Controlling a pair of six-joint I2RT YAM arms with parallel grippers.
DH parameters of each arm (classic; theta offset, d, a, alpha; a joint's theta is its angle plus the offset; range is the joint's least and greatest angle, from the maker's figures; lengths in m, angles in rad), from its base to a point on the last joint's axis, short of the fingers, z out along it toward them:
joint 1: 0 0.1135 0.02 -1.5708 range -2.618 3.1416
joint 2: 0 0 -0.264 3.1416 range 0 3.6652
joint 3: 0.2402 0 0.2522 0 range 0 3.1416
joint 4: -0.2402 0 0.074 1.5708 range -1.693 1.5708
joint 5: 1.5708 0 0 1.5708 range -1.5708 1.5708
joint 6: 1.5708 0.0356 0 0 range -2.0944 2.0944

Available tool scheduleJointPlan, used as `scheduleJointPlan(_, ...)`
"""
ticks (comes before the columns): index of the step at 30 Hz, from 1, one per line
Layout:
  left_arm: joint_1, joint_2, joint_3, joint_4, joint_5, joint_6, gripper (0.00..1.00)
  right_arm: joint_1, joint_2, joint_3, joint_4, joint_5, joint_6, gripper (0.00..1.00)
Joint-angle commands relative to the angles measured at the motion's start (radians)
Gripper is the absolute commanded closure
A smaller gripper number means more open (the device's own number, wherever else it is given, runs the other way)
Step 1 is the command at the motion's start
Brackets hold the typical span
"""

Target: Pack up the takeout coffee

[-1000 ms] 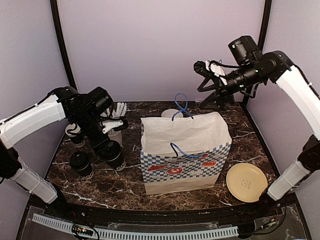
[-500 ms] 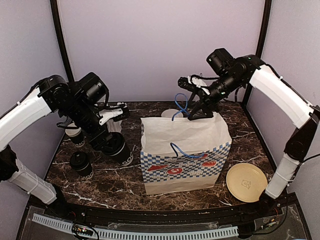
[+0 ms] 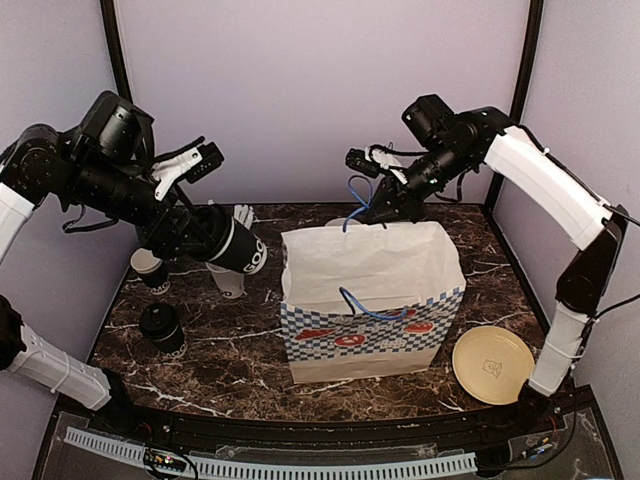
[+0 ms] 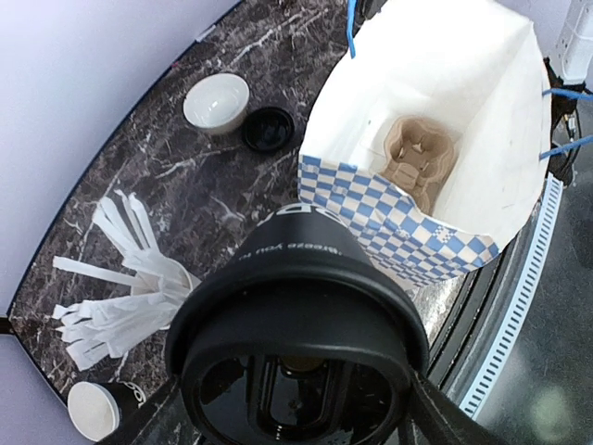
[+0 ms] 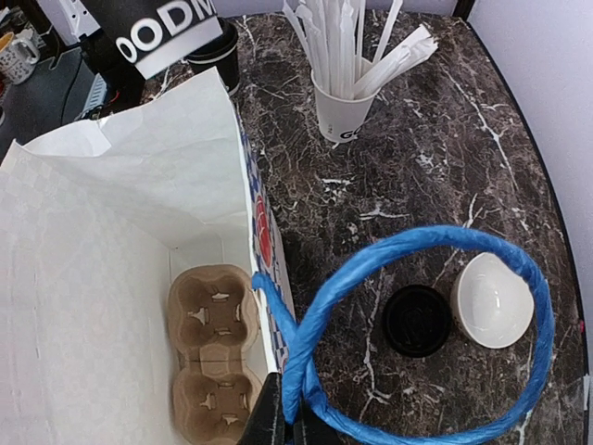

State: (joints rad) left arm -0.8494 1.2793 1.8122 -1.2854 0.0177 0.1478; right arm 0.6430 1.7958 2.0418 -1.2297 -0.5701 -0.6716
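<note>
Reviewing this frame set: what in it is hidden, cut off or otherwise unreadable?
- Left wrist view: the left tool itself, covered by the held cup filling the foreground.
- Top view: the cardboard carrier inside the bag, hidden by the bag's walls.
- Top view: the loose black lid behind the bag, blocked by the bag.
- Right wrist view: most of the right tool, cut off by the bottom edge where it pinches the blue handle.

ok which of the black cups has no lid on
The open cup at the table's left edge, white inside showing. The nearer table cup and the lifted cup are lidded.
</note>
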Motion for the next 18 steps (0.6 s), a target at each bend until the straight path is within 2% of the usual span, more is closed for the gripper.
scheduleJointPlan(1, -0.008, -0.018, 0.082, 0.051, -0.026, -0.005, 0.56, -0.003, -0.103, -0.008, 0.07, 0.05, 0.057, 1.0)
scheduleJointPlan(4, -0.01, -0.018, 0.119, 0.092, 0.044, 0.003, 0.56, -0.003, -0.161, -0.07, 0.097, 0.045, 0.082, 1.0)
scheduleJointPlan(10, -0.065, 0.017, 0.144, 0.169, 0.143, 0.008, 0.57, 0.001, -0.246, -0.217, 0.11, -0.076, 0.095, 1.0)
scheduleJointPlan(14, -0.173, 0.08, 0.171, 0.201, 0.12, 0.014, 0.58, 0.016, -0.272, -0.272, 0.061, -0.138, 0.07, 1.0)
scheduleJointPlan(18, -0.334, 0.142, 0.199, 0.238, 0.022, 0.034, 0.58, 0.021, -0.308, -0.299, 0.06, -0.183, 0.1, 1.0)
